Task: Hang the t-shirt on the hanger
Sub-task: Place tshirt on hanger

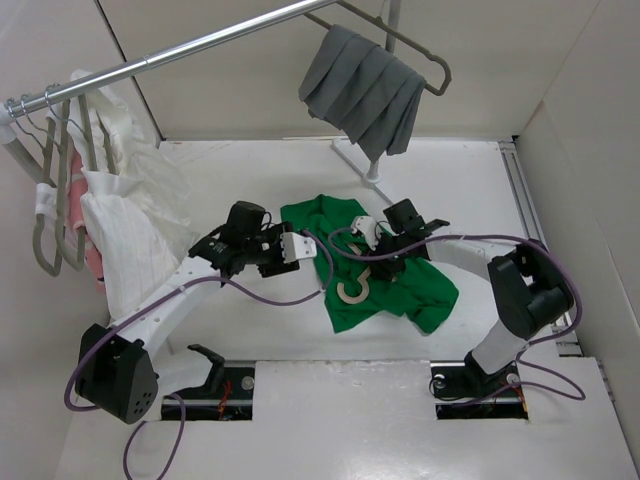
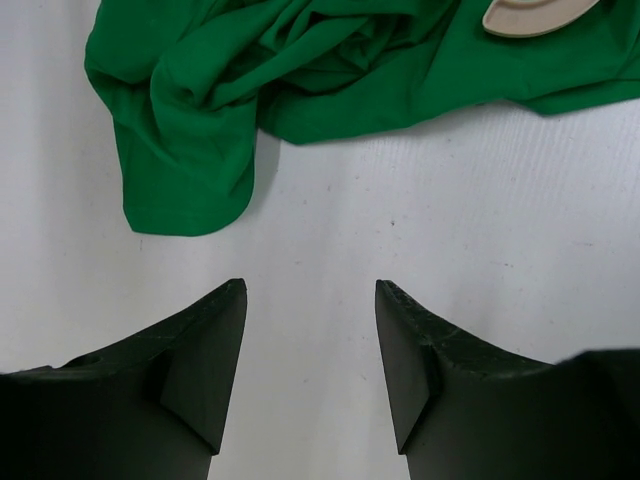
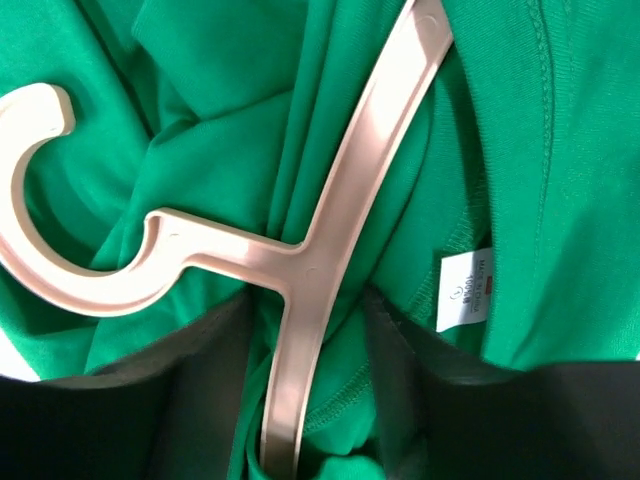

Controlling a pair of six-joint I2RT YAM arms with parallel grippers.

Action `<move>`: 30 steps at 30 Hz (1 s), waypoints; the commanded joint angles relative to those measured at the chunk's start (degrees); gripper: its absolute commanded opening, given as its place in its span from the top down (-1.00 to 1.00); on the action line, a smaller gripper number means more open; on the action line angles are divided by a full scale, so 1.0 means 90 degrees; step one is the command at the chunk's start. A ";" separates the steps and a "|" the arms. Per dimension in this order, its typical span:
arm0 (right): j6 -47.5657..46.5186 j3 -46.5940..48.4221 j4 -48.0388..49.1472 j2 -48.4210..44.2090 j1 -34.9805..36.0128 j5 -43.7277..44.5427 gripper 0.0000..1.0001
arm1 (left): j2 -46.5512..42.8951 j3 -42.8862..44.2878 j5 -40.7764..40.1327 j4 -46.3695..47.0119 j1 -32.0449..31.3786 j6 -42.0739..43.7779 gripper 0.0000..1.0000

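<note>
Mid-table: 1 t-shirt (image 1: 420,290), 1 hanger (image 3: 300,262) — L jaws released; R jaws straddle hanger, grip unclear.

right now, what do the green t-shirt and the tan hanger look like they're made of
t-shirt: soft knit fabric, probably cotton, matte; it lies in loose folds, with stitched seams and a white neck label. hanger: looks like moulded plastic, beige, smooth with a slight sheen and rounded edges; painted wood cannot be ruled out.
</note>
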 commanded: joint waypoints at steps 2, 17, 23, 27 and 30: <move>0.0245 -0.0172 -0.0012 -0.0148 0.0074 0.0267 0.21 | -0.0079 0.0254 0.0133 0.0011 -0.0010 0.0062 -0.01; 0.0761 0.2044 -0.0861 -0.0129 -0.0277 -0.2380 1.00 | -0.0978 0.0615 0.2622 -0.0381 -0.0068 0.2599 -0.49; 0.1640 0.2582 -0.0336 0.0272 -0.0219 -0.3023 1.00 | -0.0559 0.0869 0.2118 -0.0692 -0.0780 0.3449 -0.61; 0.1817 0.2787 -0.0129 0.0399 -0.0062 -0.3025 1.00 | -0.0333 0.0869 0.1474 -0.0381 -0.1200 0.3325 -0.61; 0.1954 0.2866 0.0065 0.0458 0.0113 -0.3092 1.00 | -0.0265 0.0693 0.0810 0.0330 -0.1406 0.2836 -0.49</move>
